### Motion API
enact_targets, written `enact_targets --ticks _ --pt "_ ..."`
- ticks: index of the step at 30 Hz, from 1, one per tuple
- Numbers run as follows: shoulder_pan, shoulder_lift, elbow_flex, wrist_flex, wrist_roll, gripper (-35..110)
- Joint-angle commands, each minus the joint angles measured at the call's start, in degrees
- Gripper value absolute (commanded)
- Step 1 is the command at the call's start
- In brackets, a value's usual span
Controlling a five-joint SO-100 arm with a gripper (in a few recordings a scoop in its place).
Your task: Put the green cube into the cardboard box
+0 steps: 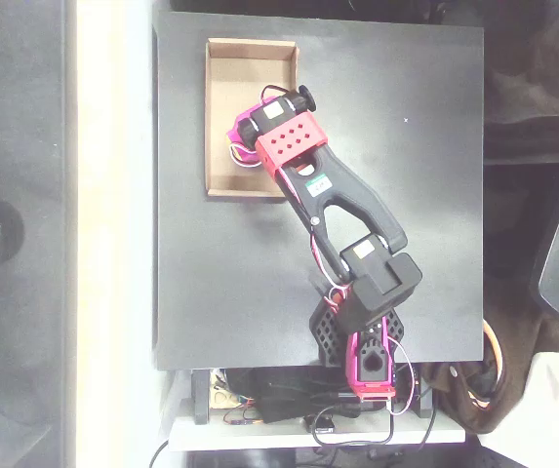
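Cube hidden, likely under wrist over the box [222,107], so arm reaches there to drop it inside. Gripper [243,136] sits above box floor; jaw state can't tell, wrist blocks fingers.

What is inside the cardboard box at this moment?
Inside the shallow tan cardboard box, the overhead view shows bare light-brown floor along the top and left. The magenta and black arm hangs over its right half, covering that part, so nothing there, including the jaws, can be seen.
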Motion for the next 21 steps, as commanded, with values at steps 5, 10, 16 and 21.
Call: enact_targets --ticks 5,10,16,21 --pt "-0.6 1.3 -0.7 -0.9 0.4 23" --pt "-0.6 1.3 -0.6 -2.5 0.4 30" --pt "-0.6 1.3 -0.6 -2.5 0.4 31" --pt "-0.6 1.4 -0.6 -2.5 0.4 31"
